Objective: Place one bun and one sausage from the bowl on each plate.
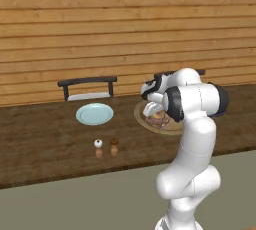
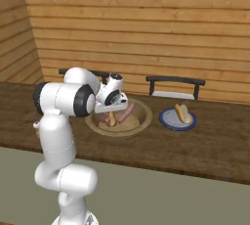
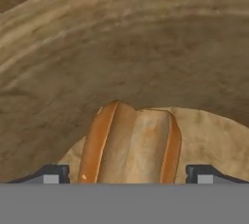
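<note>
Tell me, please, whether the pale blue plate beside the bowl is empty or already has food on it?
Empty: in the left base view the pale blue plate shows a bare surface, while food lies in the bowl beside it.

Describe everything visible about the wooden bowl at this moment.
The bowl is wide, shallow and round, tan-brown and wooden-looking, with a thick rim. It sits upright on the dark wooden table, beside a plate holding a bun. Inside lie a split bun and two sausages. The gripper reaches into it, its jaws either side of the bun.
</note>
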